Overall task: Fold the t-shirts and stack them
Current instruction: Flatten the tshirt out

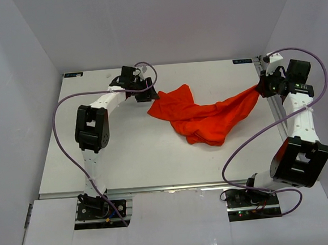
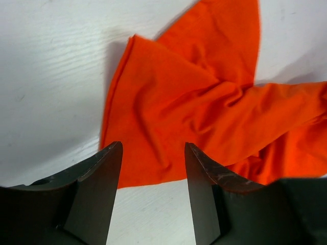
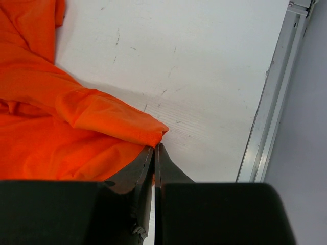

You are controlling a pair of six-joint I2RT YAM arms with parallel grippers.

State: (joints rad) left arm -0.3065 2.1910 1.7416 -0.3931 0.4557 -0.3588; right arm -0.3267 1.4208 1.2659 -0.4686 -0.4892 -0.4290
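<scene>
One t-shirt (image 1: 201, 119), crumpled, on the bench (image 1: 127, 159) toward its far edge. We log: right gripper (image 3: 154, 147) pinching its tip by the right edge; left gripper (image 2: 153, 149) spread at its left end.

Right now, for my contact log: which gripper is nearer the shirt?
Right. The right gripper is pinched shut on a corner of the shirt; the left gripper hovers open over its opposite edge, gripping nothing.
</scene>
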